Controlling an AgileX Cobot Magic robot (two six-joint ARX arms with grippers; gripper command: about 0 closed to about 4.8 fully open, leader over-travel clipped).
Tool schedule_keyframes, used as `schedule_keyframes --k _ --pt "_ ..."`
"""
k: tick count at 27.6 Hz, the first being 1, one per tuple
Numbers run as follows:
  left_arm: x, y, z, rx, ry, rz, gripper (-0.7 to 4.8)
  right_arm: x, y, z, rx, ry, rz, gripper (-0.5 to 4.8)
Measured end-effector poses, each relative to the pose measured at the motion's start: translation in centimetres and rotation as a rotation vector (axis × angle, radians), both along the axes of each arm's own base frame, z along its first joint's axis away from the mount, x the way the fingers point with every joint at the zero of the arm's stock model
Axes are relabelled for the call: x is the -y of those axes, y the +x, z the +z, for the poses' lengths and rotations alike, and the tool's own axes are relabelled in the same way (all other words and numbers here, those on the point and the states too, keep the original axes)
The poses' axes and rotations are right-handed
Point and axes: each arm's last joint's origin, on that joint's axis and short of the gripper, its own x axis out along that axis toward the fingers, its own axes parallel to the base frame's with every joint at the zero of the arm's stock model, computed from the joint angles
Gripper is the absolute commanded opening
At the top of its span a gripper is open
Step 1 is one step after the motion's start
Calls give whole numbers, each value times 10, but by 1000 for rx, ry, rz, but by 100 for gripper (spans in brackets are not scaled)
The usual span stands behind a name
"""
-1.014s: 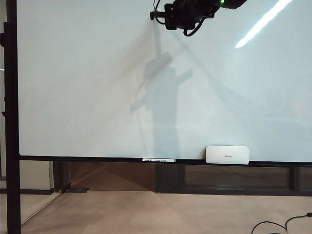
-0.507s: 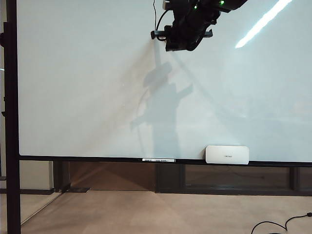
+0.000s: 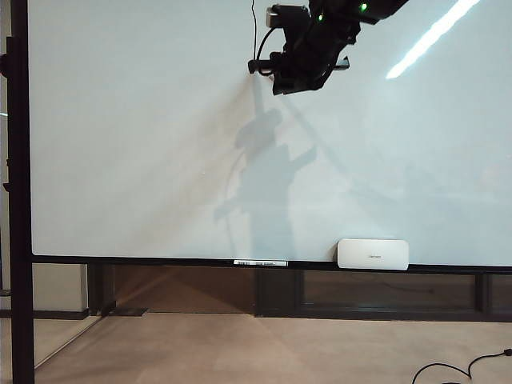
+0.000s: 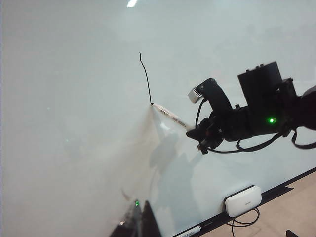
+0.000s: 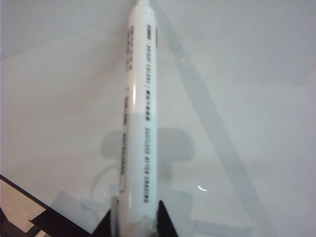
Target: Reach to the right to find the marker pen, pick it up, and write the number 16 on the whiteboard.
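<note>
The right pincer (image 4: 197, 138), upper centre of the exterior view, is clamped on the marker pen (image 5: 138, 118), tip against the whiteboard (image 3: 120, 160). Only the "1" stroke (image 4: 145, 79) is drawn; the "6" remains. The left pincer (image 4: 138, 222) is barely visible; its opening cannot be told.

Right gripper (image 5: 134, 224) high at upper centre, jaws clamped on marker pen (image 5: 139, 113); left gripper (image 4: 138, 217) low, fingers together.

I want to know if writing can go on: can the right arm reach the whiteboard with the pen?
Probably yes: the right pincer holds the marker pen with its tip at the whiteboard, beside a drawn stroke; nothing blocks it.
</note>
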Motion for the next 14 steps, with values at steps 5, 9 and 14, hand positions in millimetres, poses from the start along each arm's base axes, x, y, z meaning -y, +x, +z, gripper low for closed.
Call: schedule_keyframes --k 5,9,14 --pt "0 0 0 -1 0 0 -5 0 -21 32 41 17 7 -1" --pt "0 -1 0 1 0 0 -6 -1 -43 64 113 24 14 -1" --pt "-1 -2 1 8 -2 0 -5 5 -60 88 177 4 -53 -1"
